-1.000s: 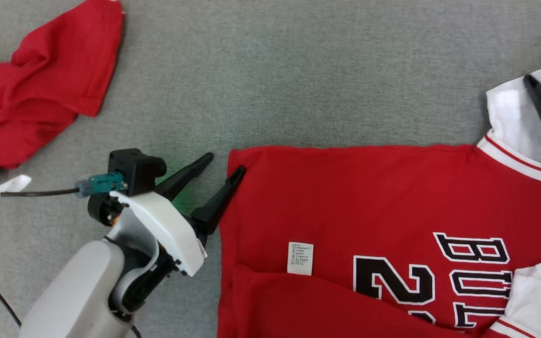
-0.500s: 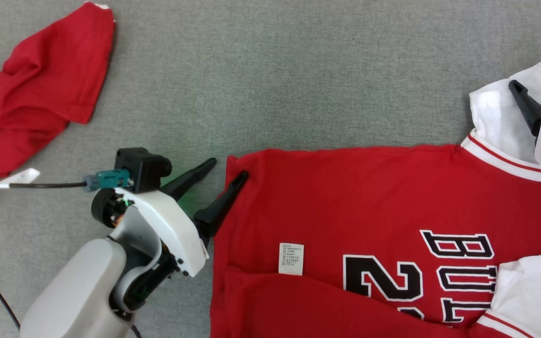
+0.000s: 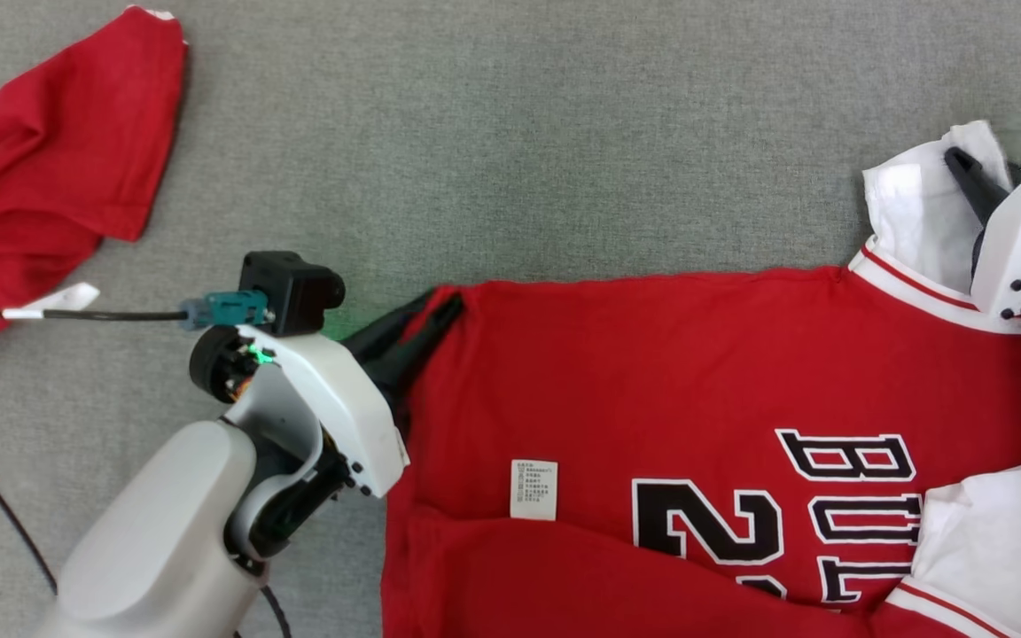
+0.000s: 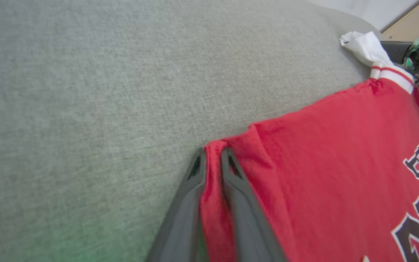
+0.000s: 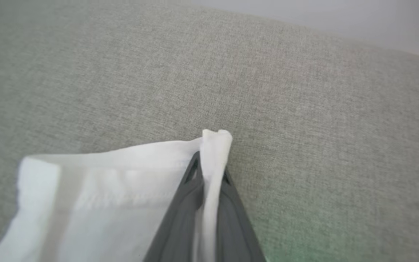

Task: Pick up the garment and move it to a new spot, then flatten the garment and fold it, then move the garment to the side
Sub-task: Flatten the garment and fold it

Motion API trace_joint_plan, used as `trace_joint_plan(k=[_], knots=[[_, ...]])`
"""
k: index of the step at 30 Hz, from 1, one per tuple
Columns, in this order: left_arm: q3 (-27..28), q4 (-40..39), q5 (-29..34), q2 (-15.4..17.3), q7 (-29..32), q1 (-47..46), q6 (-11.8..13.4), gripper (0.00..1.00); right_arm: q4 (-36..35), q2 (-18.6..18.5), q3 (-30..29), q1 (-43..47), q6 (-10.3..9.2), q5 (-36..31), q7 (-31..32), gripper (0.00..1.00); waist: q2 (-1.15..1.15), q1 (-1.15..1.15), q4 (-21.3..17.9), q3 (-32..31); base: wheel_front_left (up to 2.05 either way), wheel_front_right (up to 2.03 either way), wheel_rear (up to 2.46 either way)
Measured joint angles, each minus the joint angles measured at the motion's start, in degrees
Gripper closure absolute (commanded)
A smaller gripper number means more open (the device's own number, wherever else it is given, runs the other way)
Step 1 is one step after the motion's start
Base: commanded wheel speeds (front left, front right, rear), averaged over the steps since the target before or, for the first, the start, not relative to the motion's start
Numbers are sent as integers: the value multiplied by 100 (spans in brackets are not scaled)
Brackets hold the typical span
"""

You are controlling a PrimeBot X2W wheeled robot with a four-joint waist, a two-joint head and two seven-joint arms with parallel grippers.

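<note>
Far to the left, a crumpled red cloth (image 3: pixel 41 168) lies on the grey mat (image 3: pixel 519 133), well away from the work. Next comes the left claw (image 4: pixel 213 153). Its two dark fingers are pinched together on a corner of the red shirt (image 3: pixel 697 354), with a little fold of red cloth squeezed between them. The shirt lies spread on the mat, in the middle and right of the head view. It has big black and white letters and a small white label (image 3: pixel 533 488) on it. At the far right is its white sleeve (image 3: pixel 909 213). The right claw (image 5: pixel 209 163) is pinched on the edge of that sleeve, and a thin strip of white cloth pokes up between its fingers.

The shirt looks soft, light and floppy. It will likely sag and bunch up when lifted. Corners and edges seem the best places to hold, one claw at each end. A thin pinch could slip out, so a gentle, even pull looks wise.
</note>
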Motion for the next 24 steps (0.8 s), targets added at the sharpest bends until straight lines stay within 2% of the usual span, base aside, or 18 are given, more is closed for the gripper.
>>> trace_joint_plan(k=[3, 9, 16, 24], knots=[[40, 75, 0, -49, -149, -19, -9, 100, 82, 15, -101, -13, 5, 27, -427, 100, 0, 0, -17, -38, 0, 0, 0], [323, 197, 67, 10, -528, -185, 145, 100, 368, 62, -617, -376, 3, -44, -1161, 100, 0, 1, -66, -179, 0, 0, 0], [586, 225, 78, 14, -943, -286, 272, 100, 403, 178, -808, -488, 2, 21, -1544, 100, 0, 0, -228, -427, 0, 0, 0], [614, -240, -44, 170, -1110, 617, 374, 100, -514, -26, -642, 829, 2, 581, -1648, 100, 0, 0, -467, -854, 0, 0, 0]])
